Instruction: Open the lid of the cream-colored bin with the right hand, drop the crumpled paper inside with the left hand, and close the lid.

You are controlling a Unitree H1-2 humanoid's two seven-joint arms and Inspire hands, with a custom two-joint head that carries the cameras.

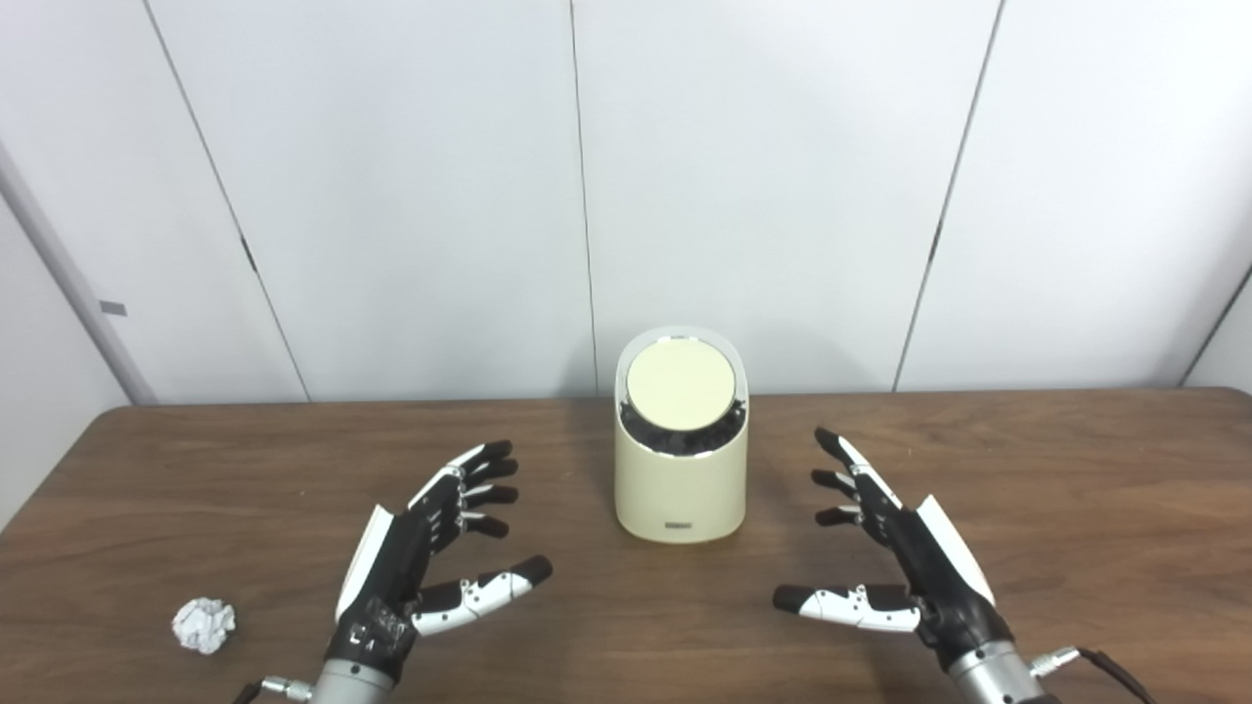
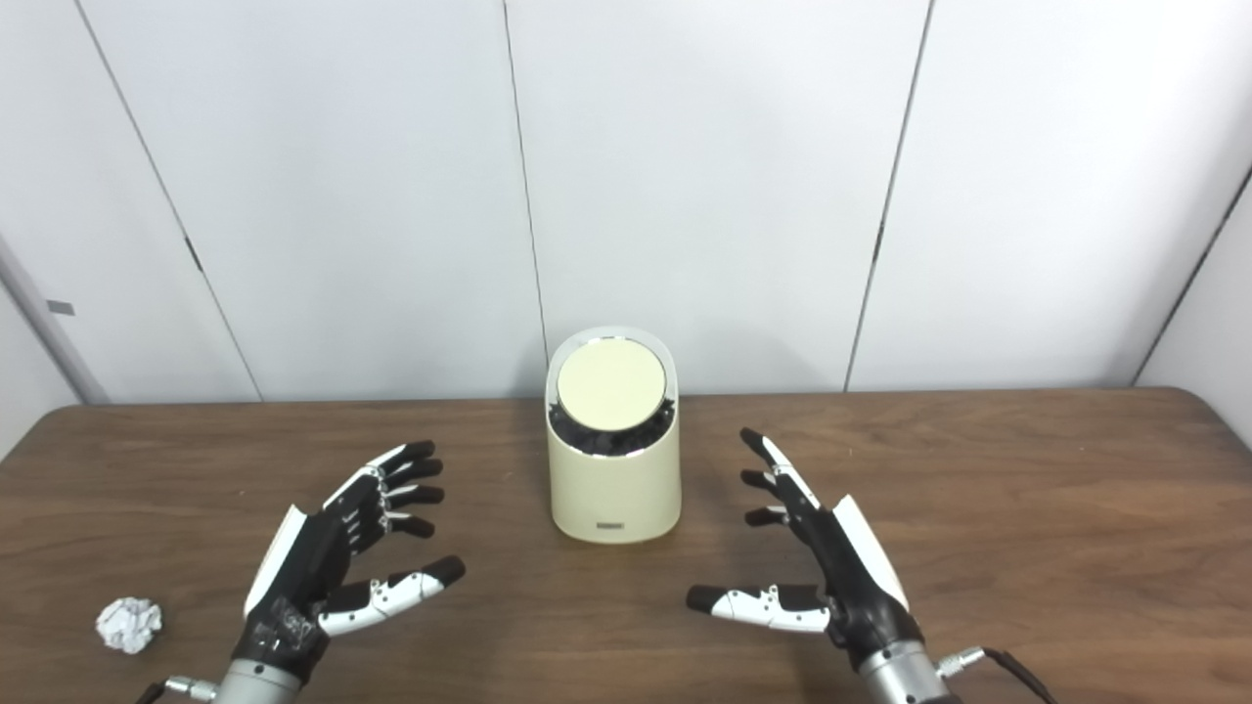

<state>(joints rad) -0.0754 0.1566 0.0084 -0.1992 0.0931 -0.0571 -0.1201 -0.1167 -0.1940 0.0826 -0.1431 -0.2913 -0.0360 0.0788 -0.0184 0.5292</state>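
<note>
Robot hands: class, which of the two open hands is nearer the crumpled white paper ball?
The left hand. The crumpled white paper ball lies just outside it on the brown wooden table; the right hand is beyond the cream-coloured bin.

Both forearms are cut off by the bottom edge just below the wrists. The worktop (image 1: 1076,508) runs out of frame at its left, right and near edges. The small label (image 1: 679,527) low on the bin (image 1: 680,489) is too small to read; the dark band under its lid (image 1: 681,383) is indistinct.
</note>
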